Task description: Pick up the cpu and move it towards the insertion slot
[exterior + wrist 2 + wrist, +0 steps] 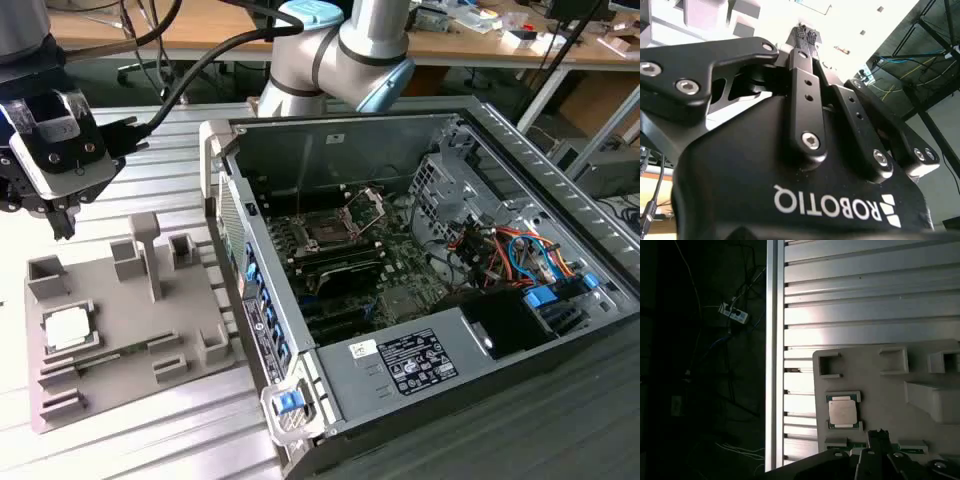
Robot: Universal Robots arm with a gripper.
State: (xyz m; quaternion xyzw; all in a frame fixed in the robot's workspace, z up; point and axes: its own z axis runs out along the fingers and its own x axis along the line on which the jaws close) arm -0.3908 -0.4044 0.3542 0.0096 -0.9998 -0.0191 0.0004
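The gripper [63,228] hangs above the slatted metal table [150,440], over the grey tray [130,325]. Its fingers are pressed together with nothing between them, and the second wrist view shows the ribbed pads [801,32] meeting at the tips. The cpu [68,328] lies flat in its square nest on the tray, well apart from the insertion slot [325,232] inside the open computer case [330,140], where the bracket [367,203] stands lifted.

The step in hand looks like the reach for the chip. In the first wrist view the cpu [843,411] is near the fingertips but not under them. A good pick probably needs the fingers centred over it and spread wider than the chip. They should close lightly on two opposite edges that the nest walls leave free, then lift it level, since such a thin plate could tilt or slip
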